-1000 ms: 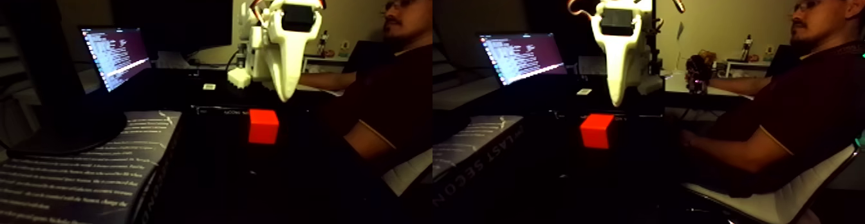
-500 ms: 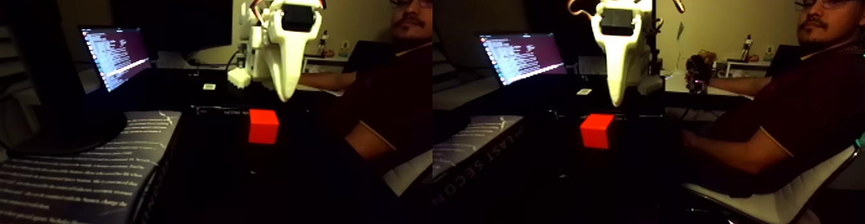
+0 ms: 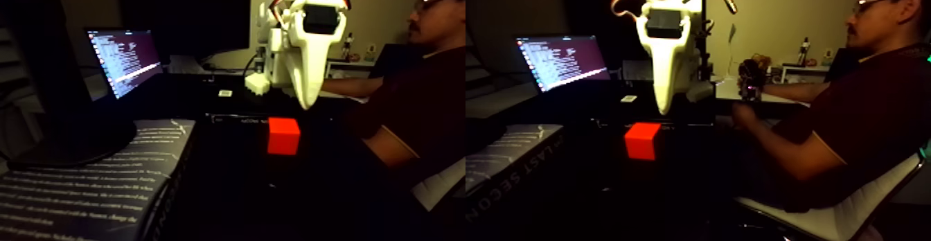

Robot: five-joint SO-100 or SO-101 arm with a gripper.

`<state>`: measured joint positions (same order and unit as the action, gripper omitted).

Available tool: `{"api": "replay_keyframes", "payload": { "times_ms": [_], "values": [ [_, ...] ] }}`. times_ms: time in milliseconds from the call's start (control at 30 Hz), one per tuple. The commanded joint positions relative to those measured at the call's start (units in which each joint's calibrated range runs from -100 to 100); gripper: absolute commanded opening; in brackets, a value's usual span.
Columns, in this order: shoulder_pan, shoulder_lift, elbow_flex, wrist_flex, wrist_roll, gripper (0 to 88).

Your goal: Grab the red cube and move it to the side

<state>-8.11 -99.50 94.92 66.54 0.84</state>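
Dim desk scene, shown twice side by side in the fixed view. No container anywhere in sight.

White plastic two-finger gripper (image 3: 305,104), pointing straight down, tapering to a single narrow tip; fingers drawn together, no gap visible between them, nothing held and nothing touched. Same pincer in the right half, again tip down.

Small bright red-orange matte cube (image 3: 283,135), resting on the dark tabletop (image 3: 228,181), just below the tip at about 7 o'clock from it, near but apart, a strip of dark table between them. Cube repeated in the right half, again slightly toward 7 o'clock of the tip.

At 9 o'clock of the cube, open laptop with a glowing purple screen of text lines (image 3: 125,58), well apart. Toward 8 o'clock, dark printed book with pale lettering (image 3: 90,188), lying flat at the table's near edge.

At 3 o'clock of the pincer, seated person in a dark short-sleeved shirt (image 3: 859,112), forearm stretched toward the far side of the desk.
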Motion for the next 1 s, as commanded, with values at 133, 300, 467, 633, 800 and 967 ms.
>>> {"api": "replay_keyframes", "payload": {
  "times_ms": [133, 300, 467, 633, 800, 967],
  "values": [
    [-0.3, 0.17, 0.0, -0.67, 0.11, 0.6],
    [0.2, 0.17, 0.0, -0.67, 0.05, 0.6],
    [0.36, 0.17, 0.0, -0.67, 0.0, 0.6],
    [-0.14, 0.17, -0.09, -0.67, 0.27, 0.6],
    [-0.3, 0.34, -0.27, -0.58, 0.27, 0.6],
    [-0.3, 0.34, -0.9, -0.58, 0.48, 0.7]
  ]
}}
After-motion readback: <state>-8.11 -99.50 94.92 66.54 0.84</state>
